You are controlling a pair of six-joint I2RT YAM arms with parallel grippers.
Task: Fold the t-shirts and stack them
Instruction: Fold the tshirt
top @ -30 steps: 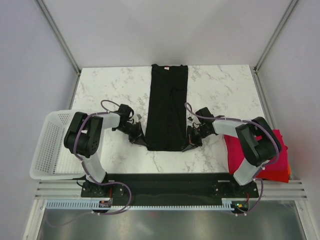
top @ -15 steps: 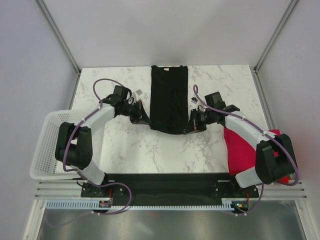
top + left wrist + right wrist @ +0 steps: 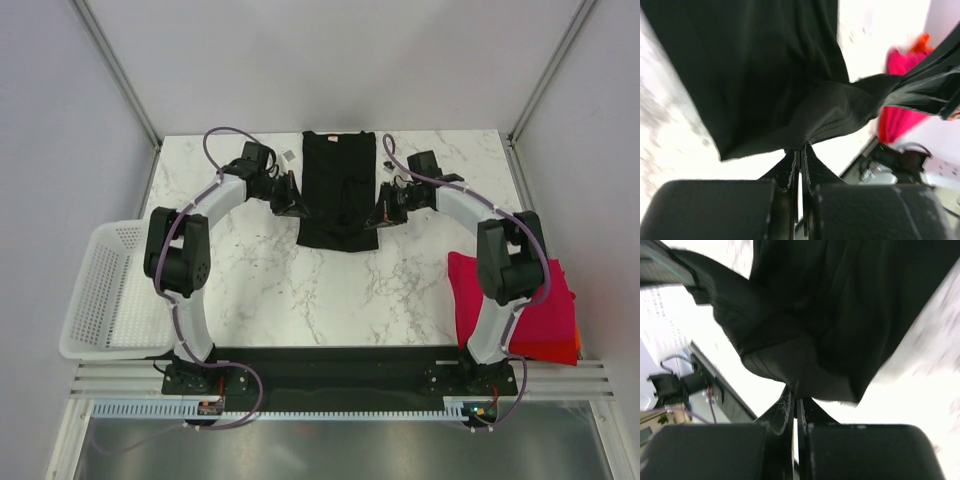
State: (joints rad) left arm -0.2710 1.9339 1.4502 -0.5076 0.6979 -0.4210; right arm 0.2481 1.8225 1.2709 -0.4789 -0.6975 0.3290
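Black t-shirt point(image 3: 338, 195) (white-marbled table point(image 3: 300, 290))

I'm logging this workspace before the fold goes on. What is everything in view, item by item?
black t-shirt: one, black, far middle of the table, partly folded
magenta-red t-shirt: one, magenta-red, folded, at the table's right edge
orange-red t-shirt: one, orange-red, showing under the magenta-red t-shirt
basket: one, white mesh, at the table's near left edge
table: one, white marble pattern, under it all
left claw: one, black, shut on the black t-shirt's left side
right claw: one, black, shut on the black t-shirt's right side
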